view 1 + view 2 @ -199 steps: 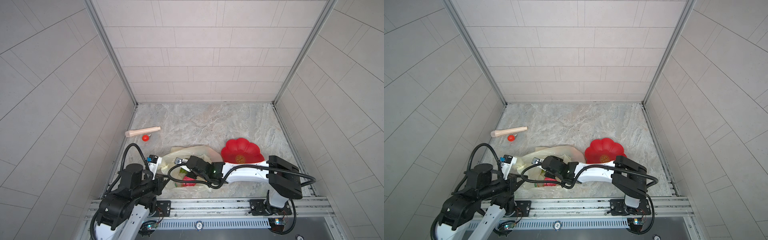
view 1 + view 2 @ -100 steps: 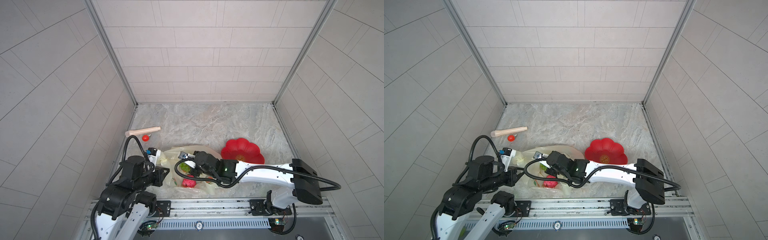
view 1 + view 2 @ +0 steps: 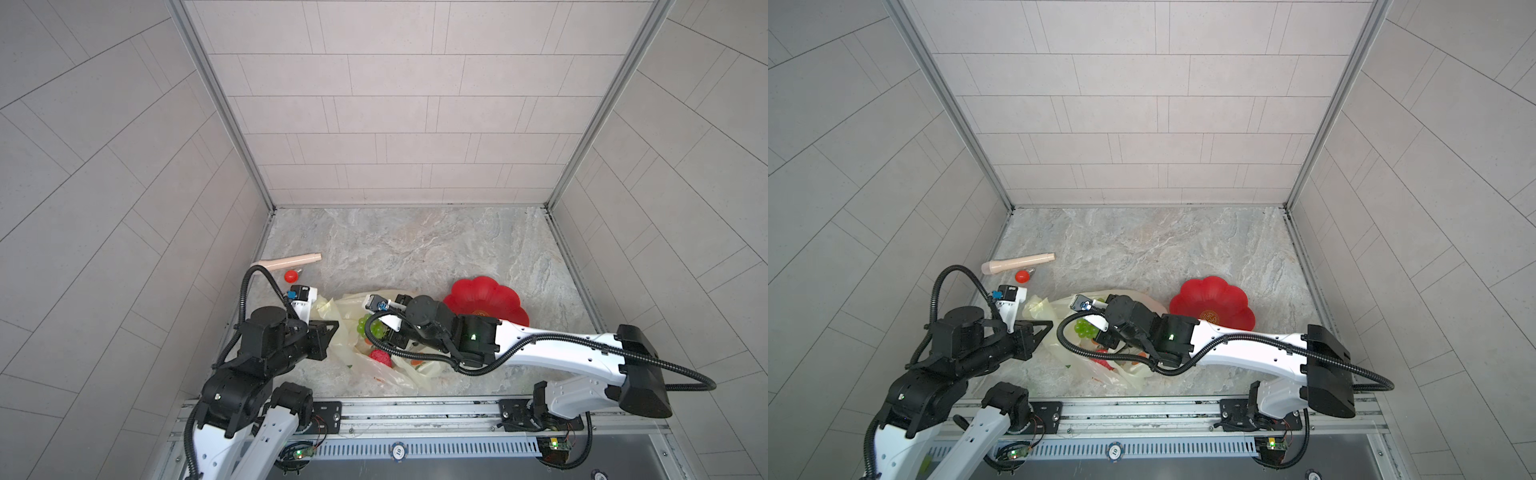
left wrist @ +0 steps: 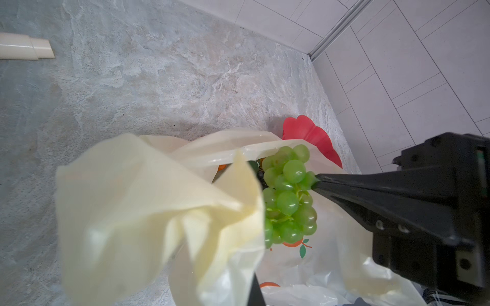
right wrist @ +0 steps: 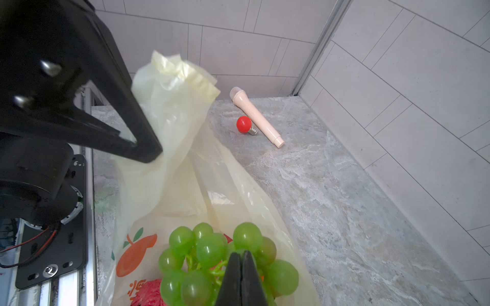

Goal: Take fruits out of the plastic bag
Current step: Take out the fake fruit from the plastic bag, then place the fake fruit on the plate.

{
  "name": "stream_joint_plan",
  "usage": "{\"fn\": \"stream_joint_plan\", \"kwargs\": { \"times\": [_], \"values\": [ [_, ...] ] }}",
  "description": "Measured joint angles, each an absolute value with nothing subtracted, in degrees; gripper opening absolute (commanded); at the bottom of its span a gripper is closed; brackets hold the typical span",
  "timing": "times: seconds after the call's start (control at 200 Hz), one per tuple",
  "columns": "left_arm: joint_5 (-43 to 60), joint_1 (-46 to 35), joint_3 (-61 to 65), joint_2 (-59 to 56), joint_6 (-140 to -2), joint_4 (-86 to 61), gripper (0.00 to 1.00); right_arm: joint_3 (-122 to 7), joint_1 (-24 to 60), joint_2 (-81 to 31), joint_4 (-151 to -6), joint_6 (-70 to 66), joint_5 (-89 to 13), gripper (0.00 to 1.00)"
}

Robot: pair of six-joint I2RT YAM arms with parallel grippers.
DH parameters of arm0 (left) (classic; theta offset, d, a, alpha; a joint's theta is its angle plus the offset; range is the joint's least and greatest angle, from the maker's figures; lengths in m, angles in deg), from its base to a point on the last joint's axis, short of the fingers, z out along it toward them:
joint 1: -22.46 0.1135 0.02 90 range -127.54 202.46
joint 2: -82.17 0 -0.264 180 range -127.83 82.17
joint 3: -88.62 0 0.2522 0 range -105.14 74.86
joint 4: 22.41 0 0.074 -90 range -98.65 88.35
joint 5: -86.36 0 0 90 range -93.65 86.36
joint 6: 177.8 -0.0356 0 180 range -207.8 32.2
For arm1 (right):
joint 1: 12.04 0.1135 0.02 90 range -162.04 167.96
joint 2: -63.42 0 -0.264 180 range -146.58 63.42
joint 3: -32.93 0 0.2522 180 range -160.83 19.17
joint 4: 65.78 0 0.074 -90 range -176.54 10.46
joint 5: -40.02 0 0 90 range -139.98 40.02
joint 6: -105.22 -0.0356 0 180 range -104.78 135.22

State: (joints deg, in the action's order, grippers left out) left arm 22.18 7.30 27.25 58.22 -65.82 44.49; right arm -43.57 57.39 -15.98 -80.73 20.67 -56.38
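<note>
"Can you read anything?"

"A '10' on a small round disc point(image 3: 398, 449) point(image 3: 1114, 449) set in the slotted strip point(image 3: 457, 449), nearer the camera than the plastic bag point(image 3: 340, 349), in both top views."

"Anything else?"

"A circled '2' on the black base plate point(image 5: 74, 238) beside the bag. Red characters point(image 5: 136, 290) are printed on the bag itself, but they're cut off and unreadable."

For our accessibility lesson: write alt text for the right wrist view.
The right pincer, shut, grips a green grape bunch over the plastic bag, whose handle the left pincer pinches up. Beyond lie a small red bulb and a beige toy microphone.
</note>
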Motion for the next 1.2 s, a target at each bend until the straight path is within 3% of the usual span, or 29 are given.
{"fn": "stream_joint_plan", "kwargs": {
  "times": [0.535,0.941,1.201],
  "values": [
    [22.2,7.3,28.0,58.2,-65.5,42.4,0.05,-55.5,57.4,-11.0,-86.8,20.1,-52.8,0.00],
    [22.2,7.3,28.1,58.2,-65.5,42.2,0.05,-57.6,56.1,-0.8,-97.9,20.6,-64.1,0.00],
    [22.2,7.3,28.2,57.0,-65.3,42.2,0.05,-53.9,47.9,6.9,-105.3,18.9,-70.0,0.00]
  ]
}}
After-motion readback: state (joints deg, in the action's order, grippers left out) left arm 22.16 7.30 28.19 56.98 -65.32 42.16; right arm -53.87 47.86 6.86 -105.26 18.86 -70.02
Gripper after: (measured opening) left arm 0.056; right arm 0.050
